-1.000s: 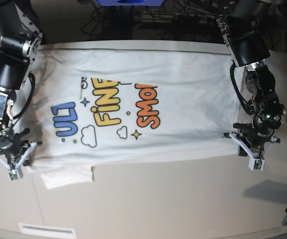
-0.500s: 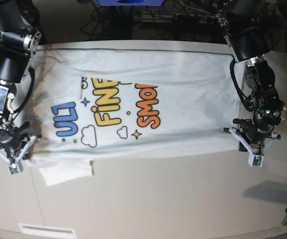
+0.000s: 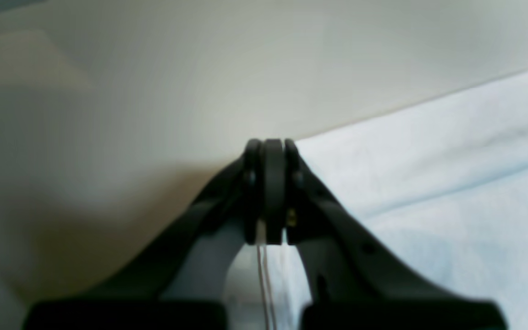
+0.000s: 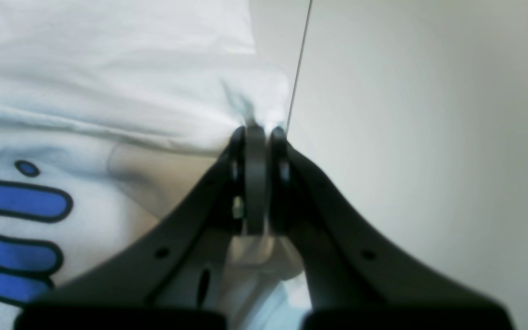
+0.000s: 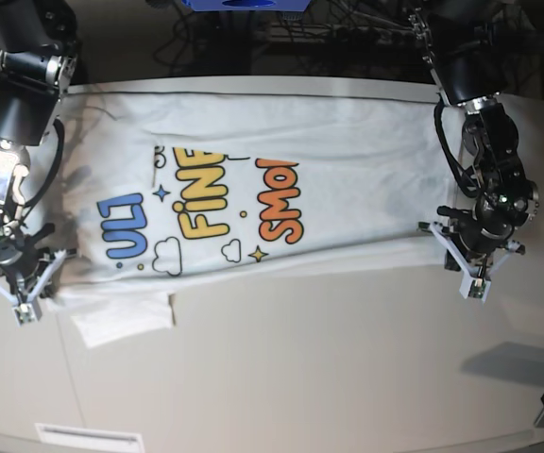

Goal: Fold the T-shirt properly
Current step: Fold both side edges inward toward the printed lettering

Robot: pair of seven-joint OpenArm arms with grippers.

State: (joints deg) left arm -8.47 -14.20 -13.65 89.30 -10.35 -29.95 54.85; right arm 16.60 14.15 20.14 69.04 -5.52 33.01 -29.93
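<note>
Both jaws pinching shut on near edge of T-shirt (image 5: pixel 281 189), held up off tabletop (image 5: pixel 329 377). Risking cloth slipping free, or sleeve (image 5: pixel 121 323) bunching under the fold.

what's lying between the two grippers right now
In the base view, the T-shirt spans from the right gripper to the left gripper.

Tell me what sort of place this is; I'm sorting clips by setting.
Probably a robotics lab or test bench: two arms work a T-shirt on a plain pale table, with dark cables and equipment behind it.
</note>
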